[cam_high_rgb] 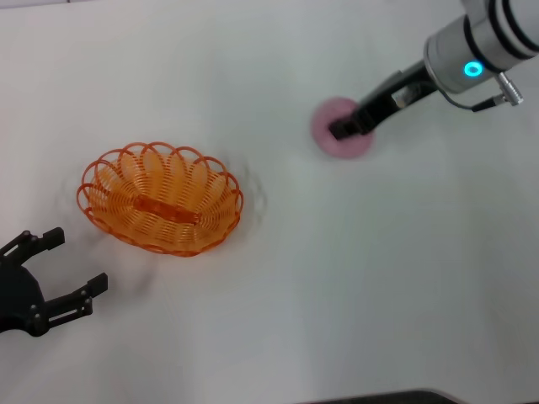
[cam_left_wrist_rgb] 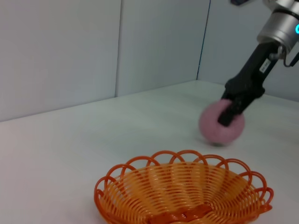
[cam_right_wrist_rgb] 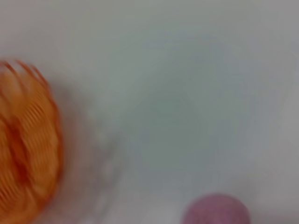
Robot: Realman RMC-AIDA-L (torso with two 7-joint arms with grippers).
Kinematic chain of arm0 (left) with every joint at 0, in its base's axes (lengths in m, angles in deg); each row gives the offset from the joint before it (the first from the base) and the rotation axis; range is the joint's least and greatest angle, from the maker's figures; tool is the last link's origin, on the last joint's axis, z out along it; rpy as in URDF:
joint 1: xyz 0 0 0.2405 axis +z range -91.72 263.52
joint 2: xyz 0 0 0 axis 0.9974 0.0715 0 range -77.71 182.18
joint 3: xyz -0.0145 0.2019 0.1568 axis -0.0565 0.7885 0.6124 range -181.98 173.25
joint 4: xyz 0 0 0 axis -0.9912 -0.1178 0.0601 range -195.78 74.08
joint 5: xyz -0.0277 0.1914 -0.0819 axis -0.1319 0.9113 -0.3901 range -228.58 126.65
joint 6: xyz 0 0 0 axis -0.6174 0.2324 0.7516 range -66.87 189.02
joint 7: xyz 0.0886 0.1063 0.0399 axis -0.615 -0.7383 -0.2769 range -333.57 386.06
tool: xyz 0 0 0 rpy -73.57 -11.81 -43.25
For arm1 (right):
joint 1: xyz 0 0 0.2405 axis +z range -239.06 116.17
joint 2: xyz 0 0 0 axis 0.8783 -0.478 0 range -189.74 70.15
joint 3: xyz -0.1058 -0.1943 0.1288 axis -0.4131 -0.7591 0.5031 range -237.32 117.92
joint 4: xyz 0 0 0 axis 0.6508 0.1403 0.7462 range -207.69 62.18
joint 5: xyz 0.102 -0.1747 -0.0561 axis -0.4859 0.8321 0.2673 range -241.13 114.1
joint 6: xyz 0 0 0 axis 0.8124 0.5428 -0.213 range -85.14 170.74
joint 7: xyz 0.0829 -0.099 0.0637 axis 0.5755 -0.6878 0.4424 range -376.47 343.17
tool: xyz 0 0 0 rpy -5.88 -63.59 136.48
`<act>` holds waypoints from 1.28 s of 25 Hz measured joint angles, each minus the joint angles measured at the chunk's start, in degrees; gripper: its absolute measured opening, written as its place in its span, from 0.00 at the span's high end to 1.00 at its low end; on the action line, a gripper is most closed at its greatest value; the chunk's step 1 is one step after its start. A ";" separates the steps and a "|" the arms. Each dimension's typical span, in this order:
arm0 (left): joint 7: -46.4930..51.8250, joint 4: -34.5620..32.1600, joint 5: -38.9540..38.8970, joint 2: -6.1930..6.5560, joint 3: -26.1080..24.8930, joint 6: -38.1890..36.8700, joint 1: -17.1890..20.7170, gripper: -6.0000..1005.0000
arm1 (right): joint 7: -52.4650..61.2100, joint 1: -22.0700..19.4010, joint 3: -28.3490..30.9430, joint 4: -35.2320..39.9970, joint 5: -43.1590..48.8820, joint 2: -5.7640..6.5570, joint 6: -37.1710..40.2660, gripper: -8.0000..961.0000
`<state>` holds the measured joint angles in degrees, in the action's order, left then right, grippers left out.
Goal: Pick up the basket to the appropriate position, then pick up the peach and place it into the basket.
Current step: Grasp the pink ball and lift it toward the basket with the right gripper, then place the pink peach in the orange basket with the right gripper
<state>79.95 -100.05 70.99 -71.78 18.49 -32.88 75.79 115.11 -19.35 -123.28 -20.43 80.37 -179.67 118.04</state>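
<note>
Left gripper [cam_high_rgb: 66, 268] is nearest the head camera, at the lower left over the white table [cam_high_rgb: 354, 278]. Its black fingers [cam_high_rgb: 44, 241] are spread wide with nothing between them. It sits just short of the basket, apart from it, not touching the rim.

Basket [cam_high_rgb: 160, 199]: oval, orange, wire-like, scalloped looped rim, with a flat solid orange strip along the base. It rests upright on the table on the left side, with nothing inside it. In the left wrist view the basket [cam_left_wrist_rgb: 182, 193] fills the foreground, and the same strip shows at its bottom.

Right gripper [cam_high_rgb: 352, 124] is on the far right side of the table, well apart from the basket. Its dark end is closed on the peach [cam_high_rgb: 340, 145], holding the fruit between its jaws. In the left wrist view the right gripper [cam_left_wrist_rgb: 230, 114] bears against the front of the peach [cam_left_wrist_rgb: 218, 125]; its jaws are closed around the fruit. The peach looks close to the table surface; whether it rests on it cannot be told.

Right wrist view: blurred. Peach [cam_right_wrist_rgb: 216, 211] at one edge, basket [cam_right_wrist_rgb: 25, 149] at another, bare table between.

Markings: a lit cyan ring on the silver right wrist housing [cam_high_rgb: 473, 69]. A small white label on the black part of the right gripper. No brand or readable writing anywhere in the views.

Grey wall panels [cam_left_wrist_rgb: 70, 51] stand behind the table.
</note>
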 joint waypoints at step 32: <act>0.13 0.09 -0.49 0.00 0.00 -0.72 -0.23 0.07 | -21.73 5.09 -18.11 -16.59 -37.25 -0.84 -4.73 0.71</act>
<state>80.08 -99.96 70.50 -71.78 18.49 -33.61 75.56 93.38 -14.26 -141.39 -37.02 43.12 -180.50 113.31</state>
